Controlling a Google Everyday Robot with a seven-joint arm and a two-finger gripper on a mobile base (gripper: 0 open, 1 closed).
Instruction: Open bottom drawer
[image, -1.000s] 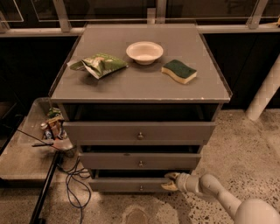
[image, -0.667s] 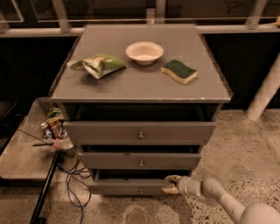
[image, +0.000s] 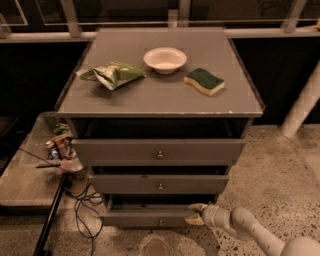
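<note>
The grey cabinet (image: 160, 97) has three drawers, all standing a little out. The bottom drawer (image: 145, 218) is the lowest and slimmest, with a small round knob (image: 160, 221), and dark space shows above its front. My gripper (image: 194, 214) comes in from the lower right on a pale arm (image: 250, 230). It sits at the right end of the bottom drawer's front, with one finger above the front's edge and one below it, closed on it.
On the cabinet top lie a green chip bag (image: 112, 73), a white bowl (image: 165, 59) and a green-and-yellow sponge (image: 204, 81). A low side table (image: 25, 180) with small items stands left, cables (image: 82, 205) on the floor beside it. A white post (image: 302, 105) stands right.
The bottom drawer's front has come slightly further out toward the camera, and my gripper has moved with it at its right end.
</note>
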